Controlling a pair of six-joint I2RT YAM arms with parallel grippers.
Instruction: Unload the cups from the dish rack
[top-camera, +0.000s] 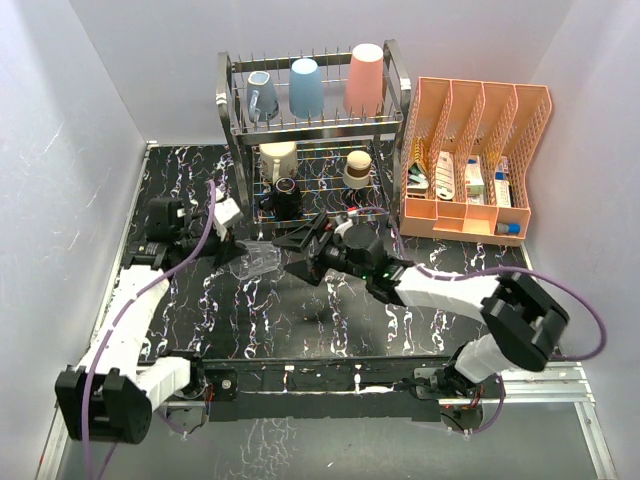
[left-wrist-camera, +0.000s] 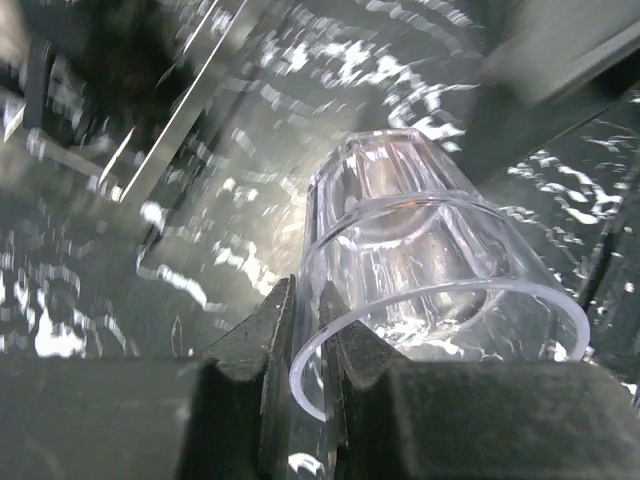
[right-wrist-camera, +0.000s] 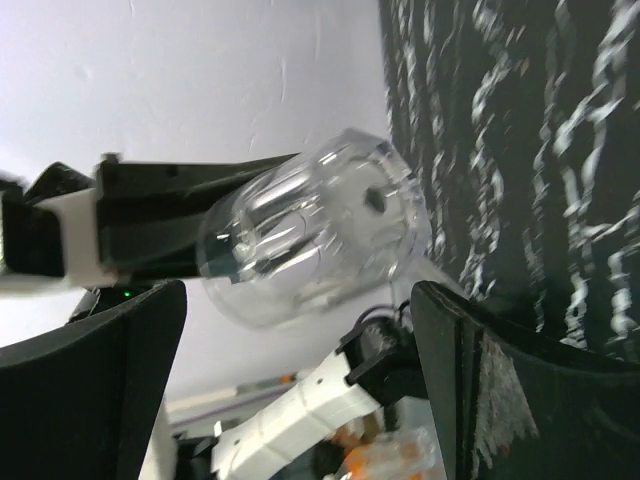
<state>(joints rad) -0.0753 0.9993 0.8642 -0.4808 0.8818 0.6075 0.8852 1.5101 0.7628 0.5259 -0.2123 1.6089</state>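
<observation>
Black marbled tabletop (top-camera: 330, 320), white walls: clear glass (left-wrist-camera: 430, 260) at 7 o'clock off the dish rack (top-camera: 320, 122), rim pinched by left tool (left-wrist-camera: 305, 320), right tool (right-wrist-camera: 300, 300) spread wide around its base, probably a handover before set-down.

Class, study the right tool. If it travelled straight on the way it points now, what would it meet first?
Most likely the clear glass, held sideways by its rim in the left tool. Its base faces the right tool, whose fingers stand open either side of it. How much gap remains is hard to judge.
</observation>
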